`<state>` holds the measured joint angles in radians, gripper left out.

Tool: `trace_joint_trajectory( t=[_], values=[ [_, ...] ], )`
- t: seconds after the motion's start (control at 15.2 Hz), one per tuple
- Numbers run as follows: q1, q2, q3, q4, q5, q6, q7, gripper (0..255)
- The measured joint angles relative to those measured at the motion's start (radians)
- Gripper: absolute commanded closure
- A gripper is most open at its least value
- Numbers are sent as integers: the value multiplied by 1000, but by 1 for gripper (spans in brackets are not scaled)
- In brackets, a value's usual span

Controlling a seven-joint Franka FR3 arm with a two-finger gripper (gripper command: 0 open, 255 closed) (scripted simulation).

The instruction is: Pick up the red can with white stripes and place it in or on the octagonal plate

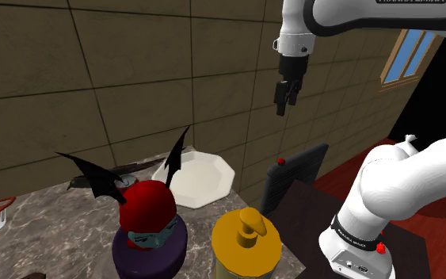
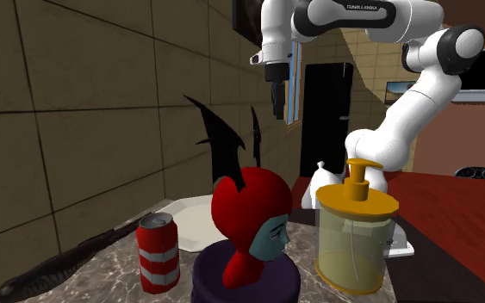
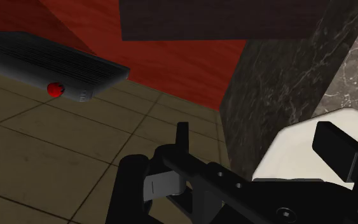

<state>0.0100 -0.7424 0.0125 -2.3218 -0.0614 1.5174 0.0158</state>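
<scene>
The red can with white stripes [image 2: 158, 252] stands upright on the marble counter, at the second exterior view's lower left. The white octagonal plate [image 1: 201, 178] lies flat by the tiled wall; in the second exterior view the plate [image 2: 199, 220] lies just behind the can. My black gripper [image 1: 286, 97] hangs high above the counter's far end, well clear of the plate and far from the can. Seen in the second exterior view, the gripper [image 2: 277, 100] points down. In the wrist view the gripper [image 3: 258, 137] is open with nothing between its fingers, and the plate's [image 3: 296, 154] white rim lies below.
A red-headed bust with black bat wings [image 1: 146, 212] stands between the can and the arm. A yellow soap dispenser [image 1: 247, 240] sits at the counter's near edge. A dark panel with a red dot [image 1: 294, 176] leans beside the counter. A long dark object [image 2: 59, 262] lies along the wall.
</scene>
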Motion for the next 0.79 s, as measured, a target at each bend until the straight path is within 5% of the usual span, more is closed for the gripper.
trace_joint_trajectory(
  t=[0.79],
  values=[
    [58,208,172,55,113,164,211,0]
  ],
)
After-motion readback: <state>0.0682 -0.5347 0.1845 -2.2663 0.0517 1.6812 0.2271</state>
